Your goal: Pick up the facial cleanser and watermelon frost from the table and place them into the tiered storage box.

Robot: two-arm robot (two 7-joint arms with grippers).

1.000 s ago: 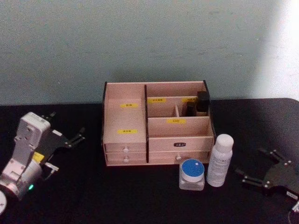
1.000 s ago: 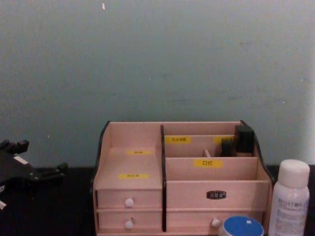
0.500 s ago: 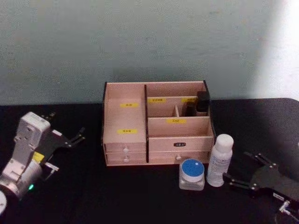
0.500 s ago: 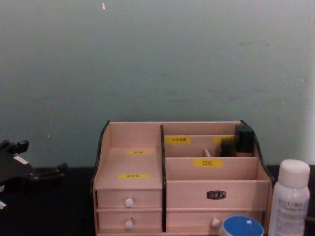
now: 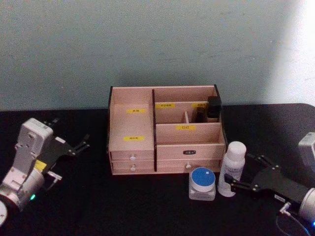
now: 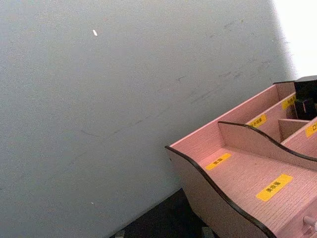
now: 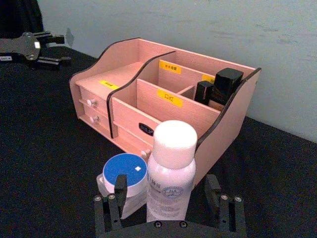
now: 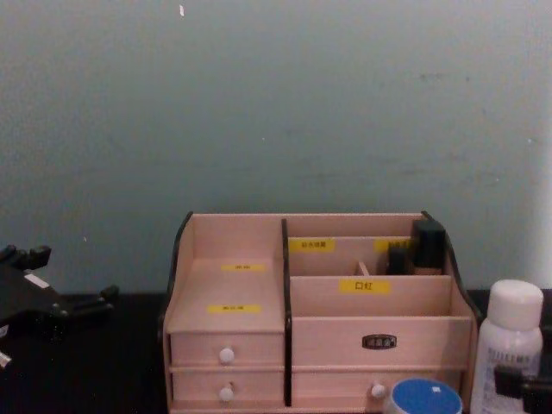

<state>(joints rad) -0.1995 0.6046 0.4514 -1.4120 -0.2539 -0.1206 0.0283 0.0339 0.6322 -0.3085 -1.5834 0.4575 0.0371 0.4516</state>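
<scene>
The facial cleanser [image 5: 232, 168], a white bottle with a white cap, stands upright in front of the tiered storage box's [image 5: 130, 125] right end. Left of it stands the watermelon frost [image 5: 202, 183], a small clear jar with a blue lid. My right gripper [image 5: 240, 171] is open, its fingers straddling the bottle's lower half. The right wrist view shows the bottle [image 7: 170, 171] between the two fingers [image 7: 119, 191], with the jar [image 7: 121, 176] partly behind the left one and partly between them. In the chest view one finger [image 8: 520, 380] crosses the bottle [image 8: 509, 341]. My left gripper [image 5: 70, 132] rests open at the left of the table.
Two black bottles [image 5: 211, 109] stand in the box's back right compartment. Small white-knobbed drawers [image 8: 227, 354] face me along the front. The box [image 6: 247, 173] backs onto a pale green wall. Black tabletop [image 5: 147, 201] lies open in front of the box and to both sides.
My right gripper has moved left across the table and now straddles the white bottle. The left arm, the bottle and the jar have stayed put.
</scene>
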